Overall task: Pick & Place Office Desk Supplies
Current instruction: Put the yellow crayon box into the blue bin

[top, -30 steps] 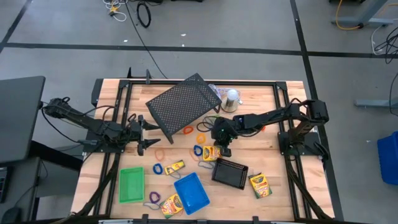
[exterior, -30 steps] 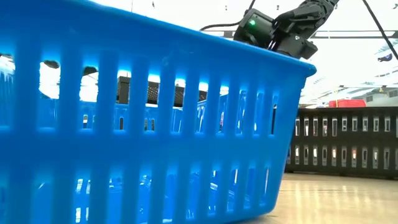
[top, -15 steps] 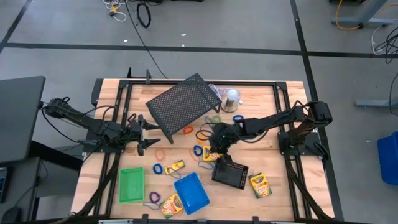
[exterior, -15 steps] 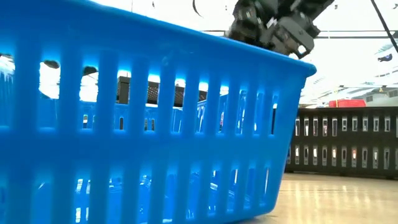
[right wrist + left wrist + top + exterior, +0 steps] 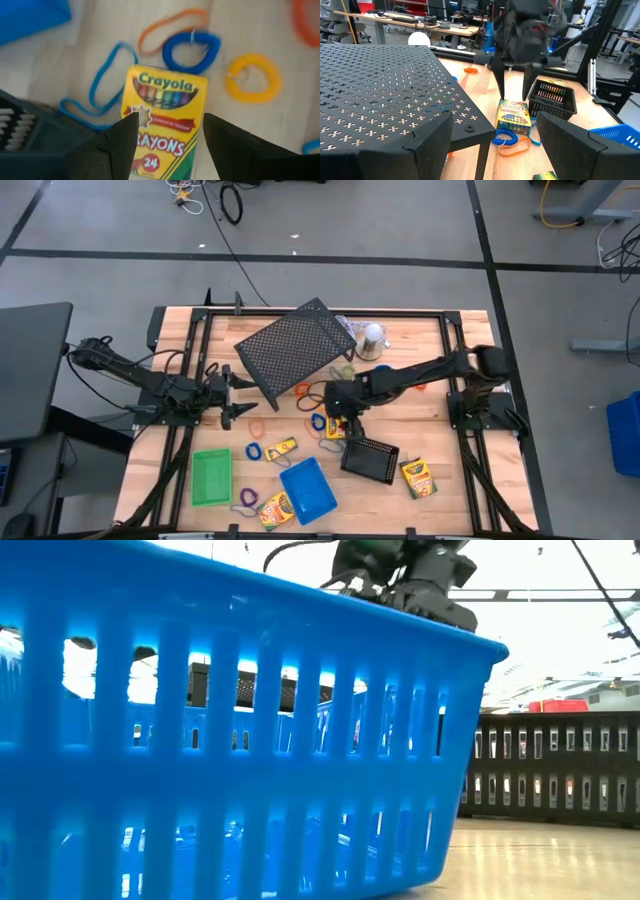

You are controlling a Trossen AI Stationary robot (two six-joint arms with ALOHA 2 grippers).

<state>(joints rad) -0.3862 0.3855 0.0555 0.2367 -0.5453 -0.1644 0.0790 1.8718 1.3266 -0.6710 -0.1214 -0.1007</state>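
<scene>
A yellow-green crayon box [image 5: 340, 427] lies flat on the table mid-right, its long faces down. My right gripper [image 5: 338, 418] hangs just over it, pointing steeply down and open. In the right wrist view the box [image 5: 165, 120] shows between the two fingers, and I see no touch. From the left wrist view the right gripper [image 5: 513, 97] stands above the box's far end [image 5: 512, 107]. My left gripper [image 5: 238, 395] waits open at the table's left, beside the black mesh rack [image 5: 297, 348]. Coloured loops [image 5: 190, 50] lie around the box.
Close right of the box stands the black mesh tray [image 5: 368, 458]. The blue tray [image 5: 307, 488] and green tray [image 5: 211, 477] sit near the front edge, with more crayon boxes [image 5: 281, 448] [image 5: 416, 476]. A silver dome [image 5: 373, 335] stands at the back. The blue tray [image 5: 240, 740] fills the low view.
My right gripper has gone toward the table's left, from over the black mesh tray's far edge to over the crayon box, rising a little and turning at the wrist. The box and the loops lie as before.
</scene>
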